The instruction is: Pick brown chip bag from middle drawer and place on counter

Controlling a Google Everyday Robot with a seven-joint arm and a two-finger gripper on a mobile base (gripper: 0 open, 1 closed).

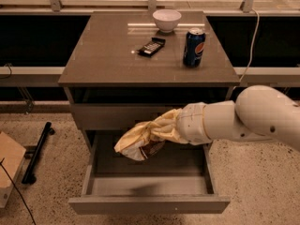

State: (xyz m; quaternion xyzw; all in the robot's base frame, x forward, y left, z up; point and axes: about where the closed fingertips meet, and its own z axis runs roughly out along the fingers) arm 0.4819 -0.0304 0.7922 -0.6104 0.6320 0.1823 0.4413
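Your gripper [163,128] sits above the open middle drawer [150,204], level with the closed drawer front above it, and reaches in from the right on the end of the white arm [243,118]. You cannot see the jaws themselves: the crumpled pale-yellow end of the brown chip bag [137,143] wraps over them. The bag hangs from that spot, clear of the drawer floor, so the jaws have hold of it. The bag droops down and to the left, and its shadow falls on the grey drawer bottom near the front panel. The drawer is pulled well out.

On the tabletop, a white bowl [167,19] stands at the back. A blue soda can [193,47] stands upright towards the right, and a small black wrapped bar [151,46] lies flat just left of the can, apart from it. On the floor to the left lie a black pole [37,151] and a cardboard box [9,165].
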